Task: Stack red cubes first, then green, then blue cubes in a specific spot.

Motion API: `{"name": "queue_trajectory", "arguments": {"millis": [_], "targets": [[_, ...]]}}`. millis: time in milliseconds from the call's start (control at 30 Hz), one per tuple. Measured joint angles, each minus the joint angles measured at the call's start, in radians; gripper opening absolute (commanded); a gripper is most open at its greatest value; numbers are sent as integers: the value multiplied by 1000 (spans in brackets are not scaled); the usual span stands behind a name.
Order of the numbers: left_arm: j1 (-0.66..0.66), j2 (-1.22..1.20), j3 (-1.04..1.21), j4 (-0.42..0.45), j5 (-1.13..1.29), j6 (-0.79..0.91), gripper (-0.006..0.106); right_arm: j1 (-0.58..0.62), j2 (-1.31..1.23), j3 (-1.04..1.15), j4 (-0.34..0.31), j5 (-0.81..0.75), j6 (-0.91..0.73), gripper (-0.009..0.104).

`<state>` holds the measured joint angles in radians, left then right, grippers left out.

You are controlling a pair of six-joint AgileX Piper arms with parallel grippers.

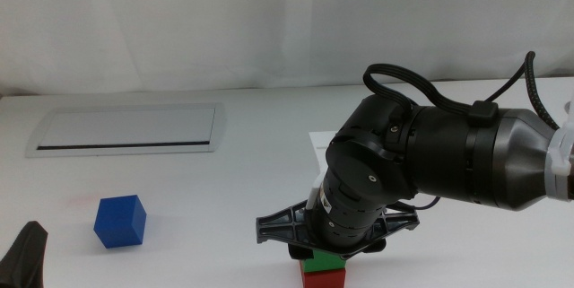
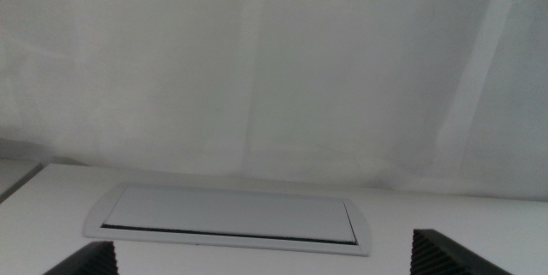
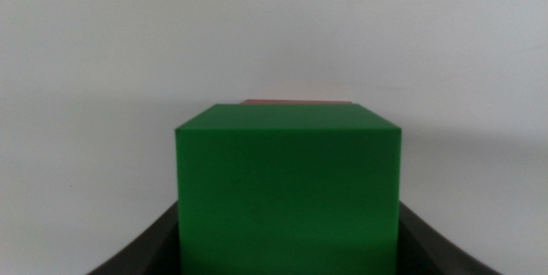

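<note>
Near the table's front edge, right of centre, the red cube (image 1: 323, 279) rests on plain white tabletop with the green cube (image 1: 325, 260) on top of it. My right gripper (image 1: 321, 254) comes down from the right and is shut on the green cube. The right wrist view shows the green cube (image 3: 288, 189) filling the space between the jaws, with a sliver of the red cube (image 3: 295, 101) past its far edge. The blue cube (image 1: 120, 222) sits alone at the front left. My left gripper (image 1: 27, 257) waits open at the bottom left corner, holding nothing.
A flat silver-framed panel (image 1: 126, 129) lies at the back left and also shows in the left wrist view as a panel (image 2: 231, 217). A white sheet (image 1: 321, 144) lies behind the right arm. A white wall backs the table.
</note>
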<state>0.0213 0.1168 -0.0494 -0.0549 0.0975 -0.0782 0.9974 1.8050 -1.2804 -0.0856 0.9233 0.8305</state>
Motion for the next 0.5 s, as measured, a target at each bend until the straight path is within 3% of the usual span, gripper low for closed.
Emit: {"name": "queue_trajectory", "arguments": {"millis": [100,200,500], "targets": [[0,0,0,0,0,0,85,0,2,0,2,-2,-11,73],[0,0,0,0,0,0,85,0,8,0,3,-4,-16,89],[0,0,0,0,0,0,85,0,-26,0,-12,-3,-27,91]]}}
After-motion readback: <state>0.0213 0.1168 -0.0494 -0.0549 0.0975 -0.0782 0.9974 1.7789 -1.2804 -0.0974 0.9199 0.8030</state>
